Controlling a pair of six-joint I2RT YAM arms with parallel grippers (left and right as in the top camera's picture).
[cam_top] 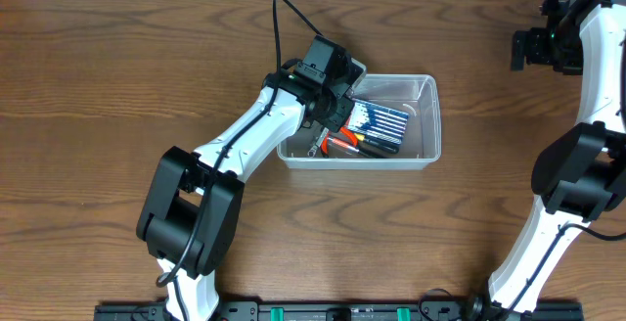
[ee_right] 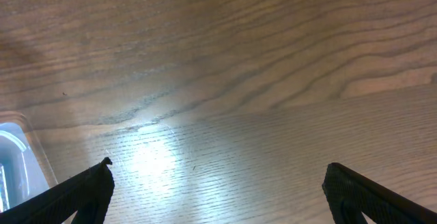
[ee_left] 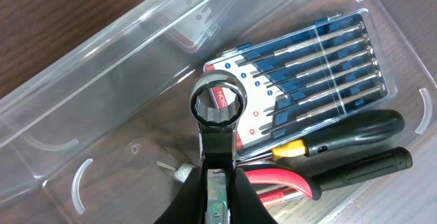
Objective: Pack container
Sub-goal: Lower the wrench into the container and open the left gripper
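The clear plastic container (cam_top: 431,115) stands at the table's middle, and my left gripper (cam_top: 335,115) reaches into its left end. In the left wrist view this gripper (ee_left: 218,174) is shut on the shank of a steel ring wrench (ee_left: 217,108), whose ring end hangs over the container's floor (ee_left: 116,135). Inside lie a blue screwdriver set (ee_left: 307,80), red-handled pliers (ee_left: 281,179) and a black-handled screwdriver (ee_left: 358,130). My right gripper (cam_top: 533,47) is far off at the back right, and it stands open (ee_right: 218,176) over bare wood with nothing between its fingers.
A corner of the container (ee_right: 15,157) shows at the left edge of the right wrist view. The left arm (cam_top: 230,150) stretches across the table's front left. The right arm's column (cam_top: 577,174) stands at the right edge.
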